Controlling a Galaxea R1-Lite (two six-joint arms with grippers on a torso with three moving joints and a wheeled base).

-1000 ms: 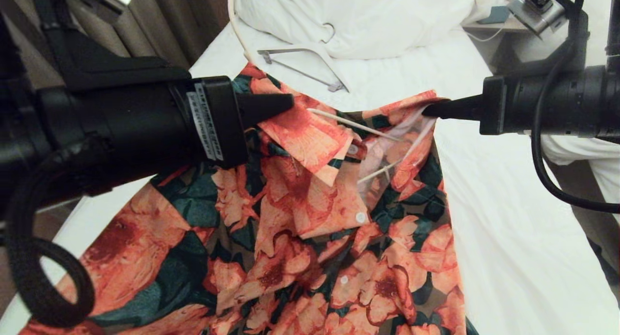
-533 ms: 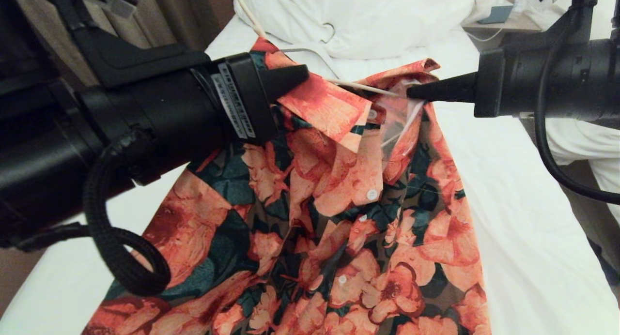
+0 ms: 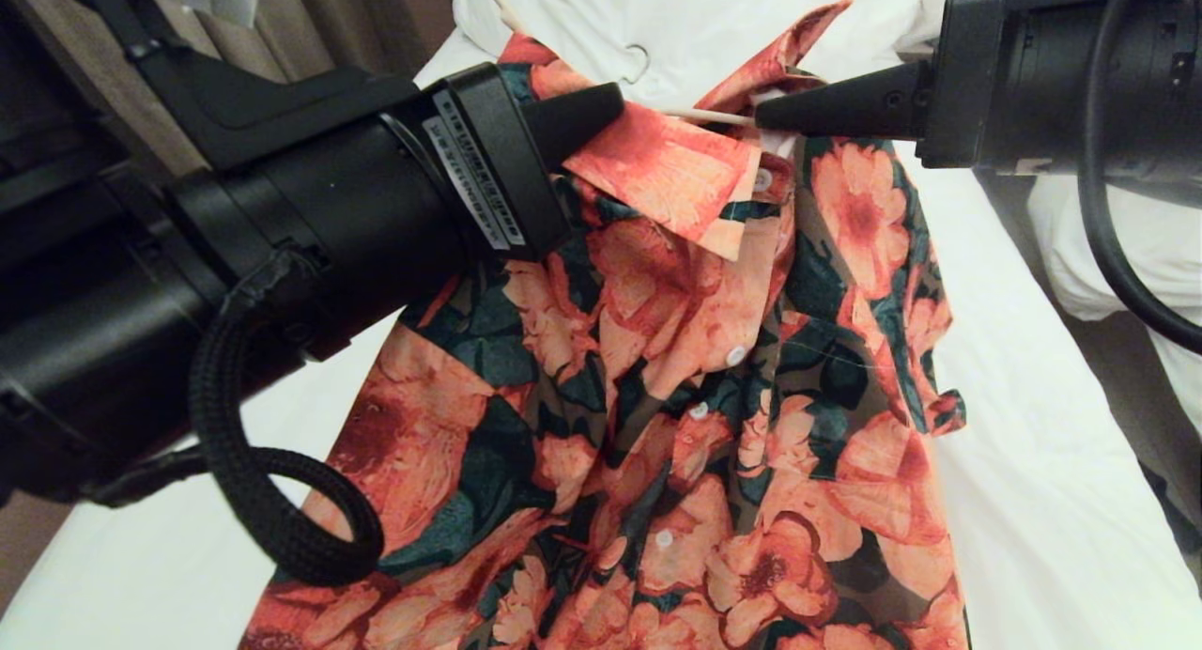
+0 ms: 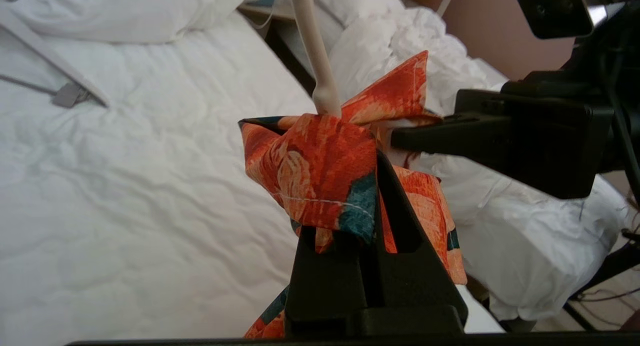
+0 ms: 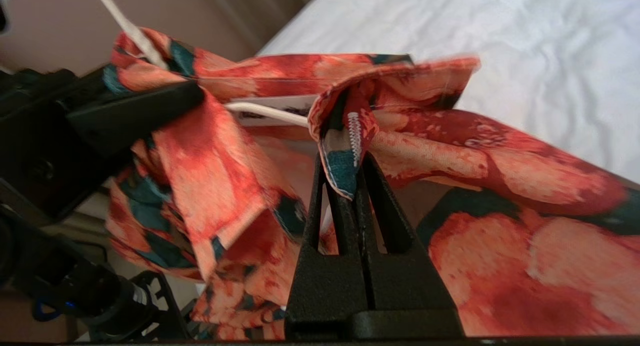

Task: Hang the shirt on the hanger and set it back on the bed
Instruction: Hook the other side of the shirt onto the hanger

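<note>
The flowered shirt (image 3: 714, 396) hangs by its collar between my two grippers, its lower part draped over the bed (image 3: 1033, 443). My left gripper (image 3: 610, 110) is shut on the collar's left side (image 4: 320, 171). My right gripper (image 3: 761, 115) is shut on a fold of the collar's right side (image 5: 345, 131). The thin cream hanger (image 3: 704, 115) shows as a short wire between the two gripper tips, and its stem rises out of the cloth (image 4: 312, 46). The shirt hides the remainder of its frame. In the wrist views each gripper (image 4: 367, 186) (image 5: 345, 161) has cloth pinched between its fingers.
A large white pillow (image 3: 704, 21) lies at the head of the bed, with a thicker pale grey hanger (image 4: 65, 86) with a grey bar in front of it. A second bed with a rumpled duvet (image 4: 425, 36) stands to the right. Curtains (image 3: 319, 21) hang at the left.
Both grippers have risen and moved toward the pillow with the shirt, and their tips have come closer together. The shirt now hangs longer and straighter below them.
</note>
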